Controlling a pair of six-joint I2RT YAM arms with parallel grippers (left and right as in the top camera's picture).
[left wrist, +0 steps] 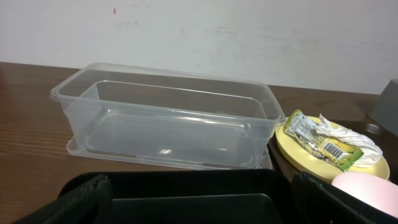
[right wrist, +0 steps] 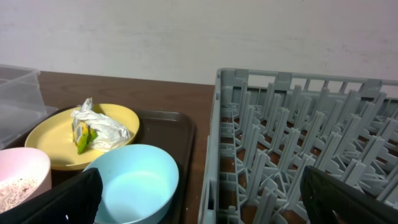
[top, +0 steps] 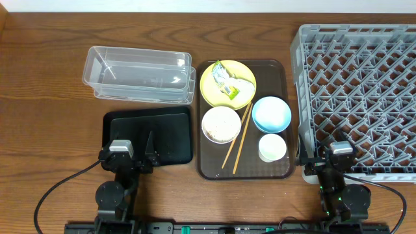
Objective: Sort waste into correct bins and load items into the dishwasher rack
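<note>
The yellow plate (top: 209, 91) holds a white-and-green wrapper (top: 227, 83) (left wrist: 326, 142) (right wrist: 93, 129). The white bowl (top: 206, 117) holds rice (top: 221, 125) (right wrist: 15, 186). Chopsticks (top: 239, 138), the light blue bowl (top: 271, 112) (right wrist: 134, 183) and the white cup (top: 272, 147) lie beside them. The clear tub (top: 140, 75) (left wrist: 168, 121) and the black tray (top: 170, 136) (left wrist: 186, 186) are empty, as is the grey rack (top: 357, 91) (right wrist: 298, 143). My left gripper (top: 138, 148) (left wrist: 199, 208) is open over the black tray. My right gripper (top: 328, 153) (right wrist: 208, 199) is open at the rack's near-left corner.
The dishes all sit on a brown serving tray (top: 279, 71) between the bins and the rack. The tub is behind the black tray at the left. Both arm bases stand at the table's front edge.
</note>
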